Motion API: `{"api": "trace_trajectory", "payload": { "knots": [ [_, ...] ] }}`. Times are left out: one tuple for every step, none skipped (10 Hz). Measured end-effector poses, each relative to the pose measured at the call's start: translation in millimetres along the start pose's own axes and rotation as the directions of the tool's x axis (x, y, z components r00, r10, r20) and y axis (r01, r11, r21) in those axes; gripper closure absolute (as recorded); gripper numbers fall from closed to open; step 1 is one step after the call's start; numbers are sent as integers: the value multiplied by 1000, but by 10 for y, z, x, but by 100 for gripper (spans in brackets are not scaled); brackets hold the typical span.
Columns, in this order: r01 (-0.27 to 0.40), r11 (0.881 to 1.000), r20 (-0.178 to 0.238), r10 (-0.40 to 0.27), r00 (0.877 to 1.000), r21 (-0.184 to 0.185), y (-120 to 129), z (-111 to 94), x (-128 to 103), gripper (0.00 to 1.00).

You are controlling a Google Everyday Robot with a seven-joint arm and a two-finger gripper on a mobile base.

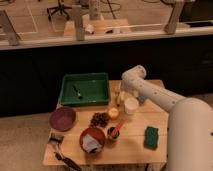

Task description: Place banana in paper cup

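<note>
Claw (120,94) position: at the back of the tabletop (131,150), hanging from my bent arm just behind the paper cup (131,105). Claw state: I cannot tell whether it is spread or pinching anything.

Banana (118,101): a pale strip lying flat on the table directly beneath the claw, just beside the cup's left wall and not inside it. My judgement is that it must go in tip first; the cup mouth is narrow and the fruit is longer than the cup is tall. The cup is upright, mouth up and unobstructed from above.

Surroundings: a small yellow-orange ball (113,113) lies just in front of the banana, near the cup's base. A green tray (95,90) sits to the left, touching nothing of concern. A dark cluster (100,119), a dark cup with a red item (114,132), a terracotta bowl (83,136), a purple dish (62,119) and a green sponge (151,136) are further forward.

Risk: the light cup could tip if nudged sideways.
</note>
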Motion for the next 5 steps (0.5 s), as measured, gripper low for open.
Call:
{"api": "trace_trajectory", "payload": {
  "knots": [
    [9,1000,7,-9,1000,1,10,26,-18,20],
    [17,1000,14,-17,1000,2,15,46,-34,20],
    [29,1000,21,-29,999,-1,11,70,-52,20],
    [42,999,28,-41,999,-7,-8,96,-74,20],
    [49,999,32,-49,998,-13,-15,111,-86,20]
  ]
}}
